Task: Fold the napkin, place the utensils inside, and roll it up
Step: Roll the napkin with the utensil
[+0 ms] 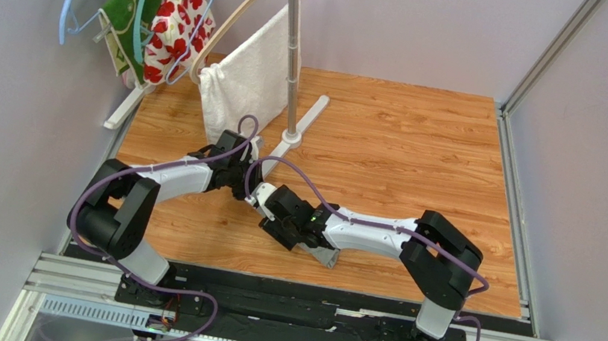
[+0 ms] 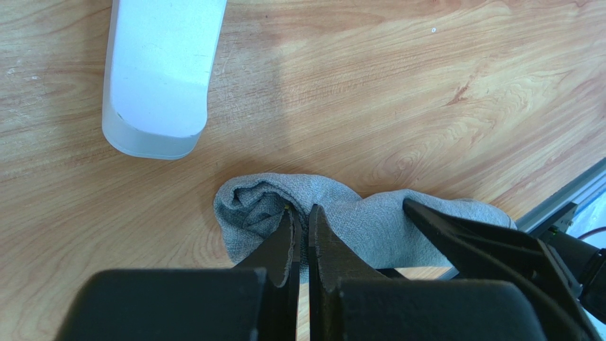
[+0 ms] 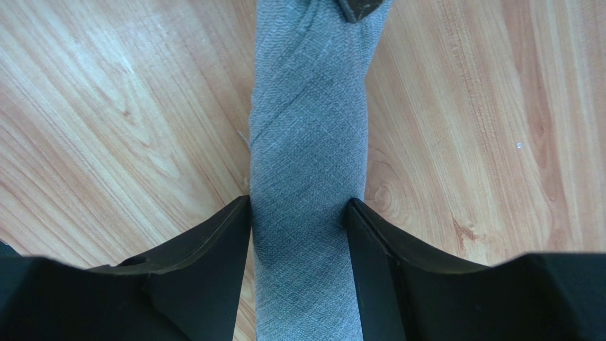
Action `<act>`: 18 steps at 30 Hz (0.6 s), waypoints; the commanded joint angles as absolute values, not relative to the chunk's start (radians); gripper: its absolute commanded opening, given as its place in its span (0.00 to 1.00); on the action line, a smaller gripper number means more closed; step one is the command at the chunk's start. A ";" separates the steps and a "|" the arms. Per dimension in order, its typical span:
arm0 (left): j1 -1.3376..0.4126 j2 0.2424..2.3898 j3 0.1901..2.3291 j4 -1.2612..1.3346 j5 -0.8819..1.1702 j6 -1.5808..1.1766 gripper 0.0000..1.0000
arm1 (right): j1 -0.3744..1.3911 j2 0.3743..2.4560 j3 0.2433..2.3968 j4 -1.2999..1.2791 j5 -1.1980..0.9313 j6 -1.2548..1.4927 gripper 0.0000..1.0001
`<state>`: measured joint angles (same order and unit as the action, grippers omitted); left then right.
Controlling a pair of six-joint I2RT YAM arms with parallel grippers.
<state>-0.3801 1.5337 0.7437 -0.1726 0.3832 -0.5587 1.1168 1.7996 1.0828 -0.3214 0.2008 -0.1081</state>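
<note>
Grey napkin (image 3: 306,142) lies on desk (image 3: 107,106) as a tight roll; knife unseen, presumably inside. Right gripper (image 3: 299,204) fingers straddle its middle; left gripper (image 2: 300,211) fingers near-closed at its end. Task judged nearly complete.

Overhead plus wrist close-ups (napkin (image 2: 355,220) shared)

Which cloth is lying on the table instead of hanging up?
The rolled grey napkin, between the right gripper's fingers. The white towel, the red-flowered cloth and the green cloth all hang on the rack.
</note>
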 commanded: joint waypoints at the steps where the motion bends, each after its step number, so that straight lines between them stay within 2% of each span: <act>1: -0.379 1.531 0.772 -0.173 0.376 -0.528 0.00 | 1.057 1.841 1.077 -0.341 0.046 -0.069 0.55; 2: -0.379 1.525 0.772 -0.173 0.379 -0.528 0.00 | 1.036 1.845 1.077 -0.344 0.025 -0.064 0.55; 5: -0.379 1.497 0.775 -0.175 0.377 -0.529 0.12 | 1.003 1.865 1.085 -0.367 -0.060 -0.058 0.54; 6: -0.379 1.490 0.776 -0.181 0.364 -0.531 0.24 | 0.999 1.871 1.088 -0.374 -0.089 -0.057 0.53; 8: -0.379 1.451 0.779 -0.198 0.348 -0.534 0.39 | 0.973 1.903 1.104 -0.405 -0.132 -0.041 0.52; 9: -0.379 1.434 0.778 -0.202 0.330 -0.541 0.51 | 0.959 1.913 1.108 -0.413 -0.158 -0.029 0.52; 11: -0.379 1.382 0.772 -0.228 0.286 -0.552 0.59 | 0.919 1.924 1.103 -0.416 -0.216 0.021 0.49; 12: -0.379 1.362 0.769 -0.238 0.272 -0.558 0.70 | 0.907 1.925 1.097 -0.413 -0.239 0.037 0.49; 18: -0.377 1.212 0.749 -0.290 0.209 -0.560 0.73 | 0.805 1.868 1.042 -0.406 -0.226 0.199 0.41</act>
